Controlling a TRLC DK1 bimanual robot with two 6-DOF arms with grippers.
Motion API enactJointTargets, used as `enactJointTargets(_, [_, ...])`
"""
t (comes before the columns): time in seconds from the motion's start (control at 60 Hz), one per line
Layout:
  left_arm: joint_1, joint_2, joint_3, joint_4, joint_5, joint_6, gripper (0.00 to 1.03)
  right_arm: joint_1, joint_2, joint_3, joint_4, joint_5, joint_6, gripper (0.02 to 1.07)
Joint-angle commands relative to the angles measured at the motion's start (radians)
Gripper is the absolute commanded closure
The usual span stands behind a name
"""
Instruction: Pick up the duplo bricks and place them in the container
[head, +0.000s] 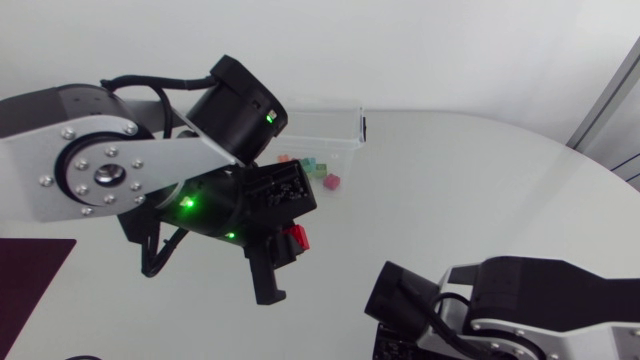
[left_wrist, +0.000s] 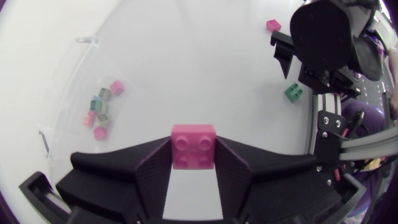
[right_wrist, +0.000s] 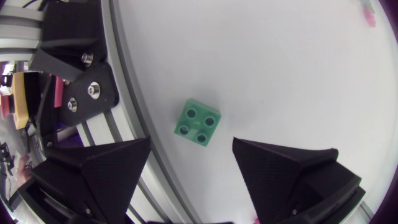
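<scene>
- The left gripper is clamped on a pink brick, with one finger pressed to each side and the studs facing the camera.
- The right gripper has its fingers spread wide and touches nothing.
- A green brick lies studs up on the table, just ahead of the gap between the right gripper's fingers.
- Ahead of the left gripper and off to one side, the clear container holds a cluster of small bricks, pink and green among them.
- A loose pink brick lies on the table near the right arm, well apart from the container.
- From above, the left arm comes in from the left edge towards the middle.
</scene>
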Motion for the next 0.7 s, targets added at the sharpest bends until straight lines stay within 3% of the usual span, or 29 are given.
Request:
enactJointTargets(0.0, [0.015, -0.035, -0.017, 0.014, 0.001, -0.018, 0.89, 0.007, 0.043, 0.001, 0.023, -0.012, 0.027, 0.12])
enactJointTargets(0.1, [0.034, -0.058, -0.018, 0.079, 0.001, -0.019, 0.89, 0.007, 0.127, -0.005, 0.092, -0.011, 0.040, 0.14])
enactJointTargets(0.317, [0.104, -0.069, -0.018, 0.226, 0.011, -0.050, 0.88, 0.004, 0.175, -0.002, 0.117, -0.012, 0.049, 0.41])
enactJointTargets(0.5, [0.184, -0.038, -0.007, 0.390, 0.026, -0.079, 0.87, -0.045, 0.136, 0.000, 0.132, -0.012, 0.041, 1.00])
enactJointTargets(0.683, [0.264, 0.083, 0.036, 0.536, 0.029, -0.116, 0.87, -0.109, 0.035, 0.032, 0.077, -0.002, 0.029, 1.02])
